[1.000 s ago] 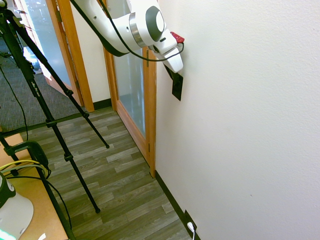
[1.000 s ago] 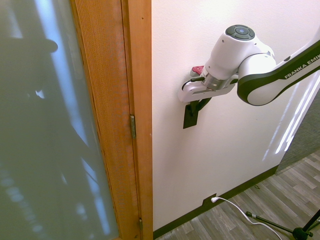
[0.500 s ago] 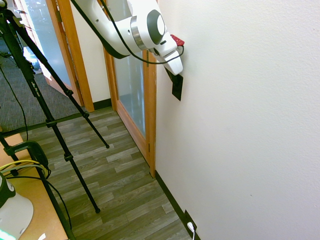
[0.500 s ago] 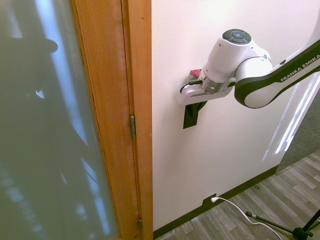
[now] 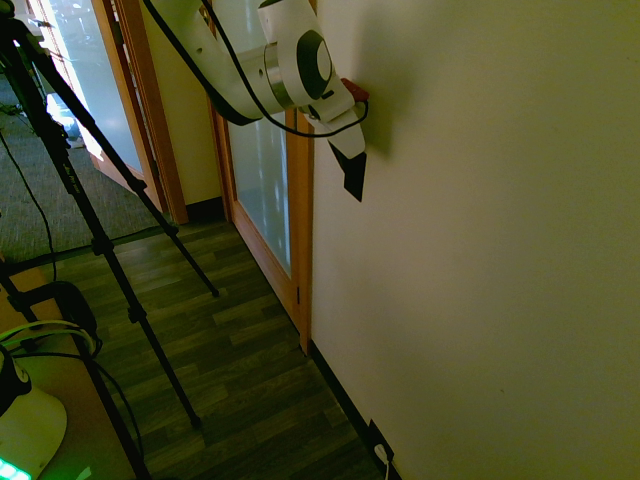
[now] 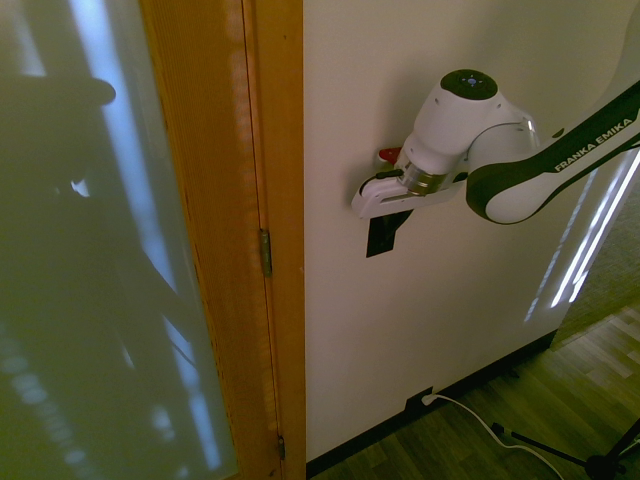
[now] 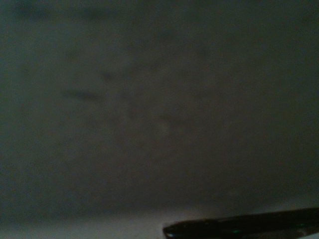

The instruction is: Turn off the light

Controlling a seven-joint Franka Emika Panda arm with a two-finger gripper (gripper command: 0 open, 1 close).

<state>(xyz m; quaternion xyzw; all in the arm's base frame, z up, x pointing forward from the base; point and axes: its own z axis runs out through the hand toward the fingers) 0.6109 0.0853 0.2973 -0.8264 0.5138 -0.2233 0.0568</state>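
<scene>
Exterior views flank wall (image 5: 480,250) from opposite sides; wrist view close, blurred

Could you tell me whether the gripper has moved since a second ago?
Yes: the gripper has slid slightly down over the black switch plate on the wall.
</scene>
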